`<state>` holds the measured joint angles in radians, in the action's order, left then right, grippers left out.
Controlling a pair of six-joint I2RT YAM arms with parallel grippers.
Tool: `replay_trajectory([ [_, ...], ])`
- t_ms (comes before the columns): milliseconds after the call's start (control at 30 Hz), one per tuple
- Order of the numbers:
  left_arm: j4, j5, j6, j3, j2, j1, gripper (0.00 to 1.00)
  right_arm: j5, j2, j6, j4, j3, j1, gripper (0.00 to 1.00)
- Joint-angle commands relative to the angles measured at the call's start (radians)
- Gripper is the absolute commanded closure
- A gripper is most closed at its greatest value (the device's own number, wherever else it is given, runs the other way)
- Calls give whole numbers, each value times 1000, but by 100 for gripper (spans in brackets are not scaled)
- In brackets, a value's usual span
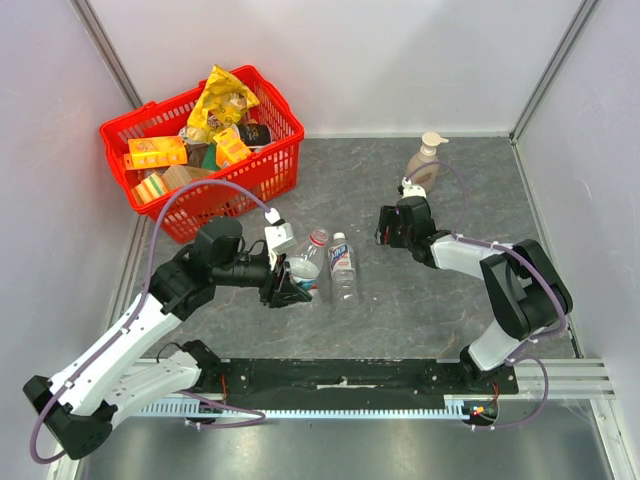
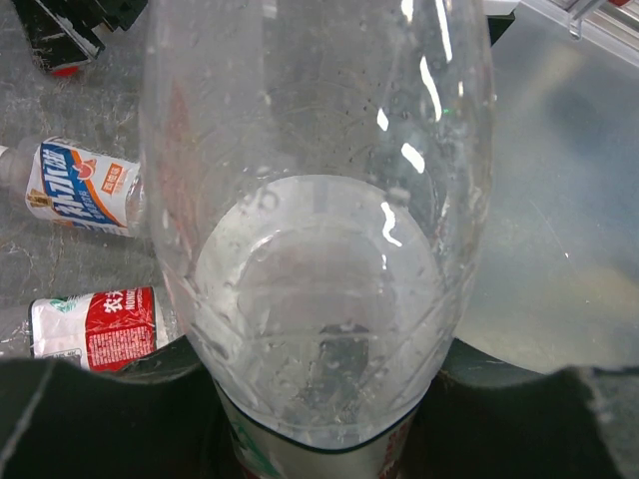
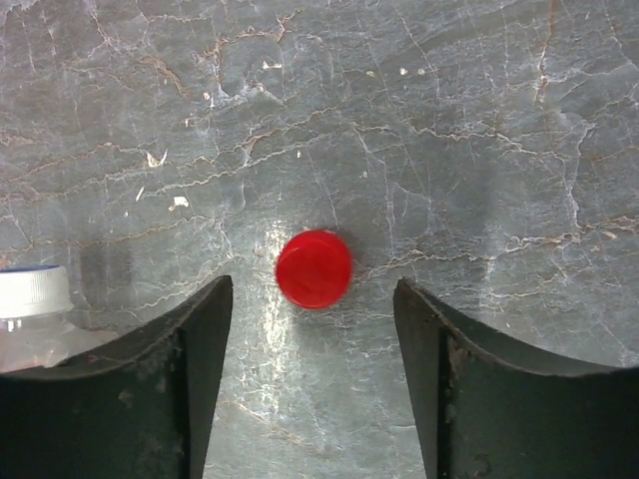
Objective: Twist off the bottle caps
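Observation:
My left gripper (image 1: 285,284) is shut on a clear bottle (image 1: 306,266) around its labelled body and holds it tilted off the table. This bottle fills the left wrist view (image 2: 319,200) between the dark fingers (image 2: 80,419). Its neck (image 1: 318,238) shows a red ring. A second bottle (image 1: 344,270) lies beside it with a white cap (image 1: 338,238). The left wrist view shows two lying bottles, one with a blue-lettered label (image 2: 85,185), one with a red label (image 2: 95,329). My right gripper (image 3: 314,299) is open, pointing down over a loose red cap (image 3: 314,267) on the table, not touching it. A white cap (image 3: 30,290) shows at the left.
A red basket (image 1: 268,170) full of snack packs stands at the back left. A beige pump soap bottle (image 1: 424,160) stands just behind my right gripper (image 1: 392,228). White walls enclose the grey marbled table on three sides.

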<state>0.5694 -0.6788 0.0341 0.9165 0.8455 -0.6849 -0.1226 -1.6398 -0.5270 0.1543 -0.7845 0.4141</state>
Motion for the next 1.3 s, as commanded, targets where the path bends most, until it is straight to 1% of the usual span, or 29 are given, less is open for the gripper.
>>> replay_trajectory([
  [0,-39,12,-23,5,10,2,98,-20,43,-2,4,-29,-1,21],
  [67,-39,10,-23,4,13,2,98,-20,52,-7,4,-27,-3,15],
  [200,-39,15,-23,2,13,2,98,-3,87,-5,2,-18,-5,9],
  [333,-39,28,-23,2,7,2,98,27,158,5,4,-4,-3,2],
  [500,-39,45,-23,2,9,2,98,92,294,10,19,30,-6,2],
  [700,-37,82,-59,2,15,2,98,273,449,4,83,68,-20,2],
  [900,-37,84,-50,8,13,2,98,550,514,-51,183,67,-35,2],
  [1000,-31,82,-37,16,13,2,98,710,520,-100,298,71,-34,2],
  [1067,-31,74,-36,19,15,2,98,826,515,-152,436,85,-35,2],
  [1100,-31,67,-36,21,15,2,98,886,509,-209,515,93,-34,2],
  [1167,-32,45,-36,19,18,1,98,989,479,-330,727,111,-32,2],
  [1233,-36,25,-36,19,23,2,98,1037,431,-472,975,128,-26,2],
  [1267,-37,19,-8,18,24,2,98,1054,407,-543,1081,133,-18,2],
])
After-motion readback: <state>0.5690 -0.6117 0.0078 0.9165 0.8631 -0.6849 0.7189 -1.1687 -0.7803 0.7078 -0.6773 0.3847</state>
